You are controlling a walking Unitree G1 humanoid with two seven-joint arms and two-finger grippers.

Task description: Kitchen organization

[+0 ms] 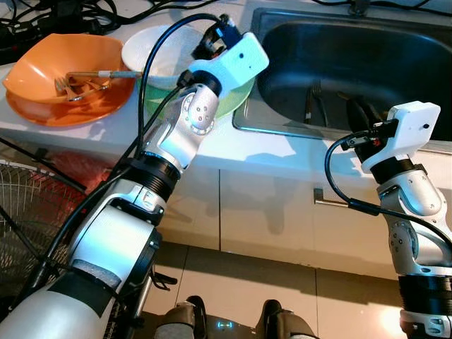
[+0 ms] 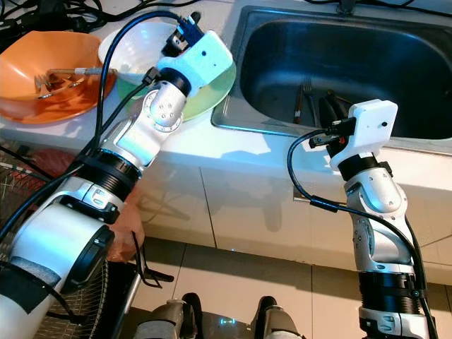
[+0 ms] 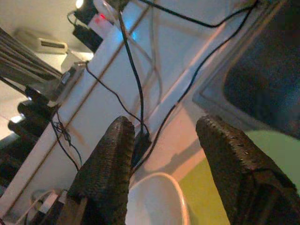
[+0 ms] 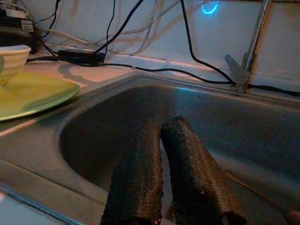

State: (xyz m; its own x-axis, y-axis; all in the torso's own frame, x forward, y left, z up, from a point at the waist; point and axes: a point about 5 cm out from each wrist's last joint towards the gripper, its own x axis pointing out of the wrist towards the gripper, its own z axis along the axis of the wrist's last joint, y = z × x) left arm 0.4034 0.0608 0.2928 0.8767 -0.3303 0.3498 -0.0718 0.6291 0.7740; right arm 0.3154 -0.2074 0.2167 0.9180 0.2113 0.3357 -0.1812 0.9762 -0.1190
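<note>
Left gripper [image 3: 161, 164] spread wide above white ceramic bowl [image 1: 164, 51] on lime-green round plate [image 2: 212, 88]. Right gripper [image 4: 161, 173] pinched closed over stainless steel sink [image 1: 395, 49]. Orange plastic bowl [image 1: 42, 67] holding forks [image 1: 74, 86] alongside.

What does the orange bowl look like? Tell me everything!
The orange bowl is wide and shallow, glossy like plastic, with a wavy, uneven rim. It appears to sit nested on a second orange dish of the same colour. It stands upright on the white countertop, beside the white bowl. Several forks lie heaped inside it, and one long handle rests across its rim toward the white bowl. No gripper touches it.
</note>
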